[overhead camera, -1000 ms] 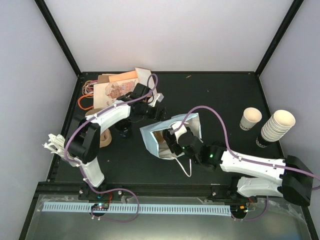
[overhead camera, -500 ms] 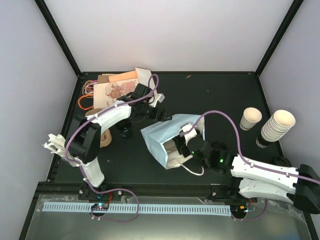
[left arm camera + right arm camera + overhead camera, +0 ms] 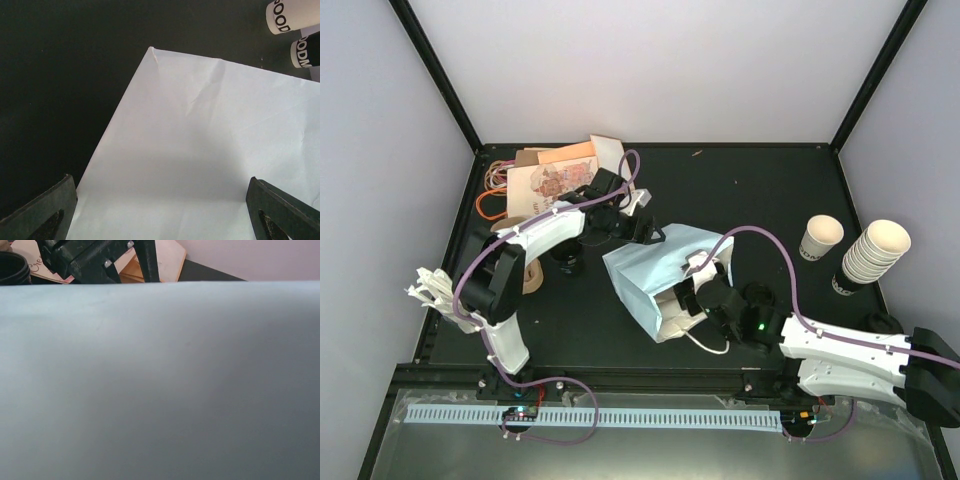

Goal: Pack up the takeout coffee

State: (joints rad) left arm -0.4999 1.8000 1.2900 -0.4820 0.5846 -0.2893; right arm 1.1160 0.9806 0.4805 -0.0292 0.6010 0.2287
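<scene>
On my left, the takeout coffee (image 3: 566, 264) stands tucked under the left arm (image 3: 542, 232), just beside the brown carrier (image 3: 527, 272). I see mostly its round black lid (the cup below barely shows). The left gripper (image 3: 646, 232) hangs with jaws spread wide over the far corner of the pale bag (image 3: 655, 265), holding nothing. The right gripper (image 3: 690, 298) sits at the bag's mouth, and I can't tell how its jaws stand.

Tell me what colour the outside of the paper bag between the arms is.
Pale blue; the paper bag shows best in the top external view.
</scene>
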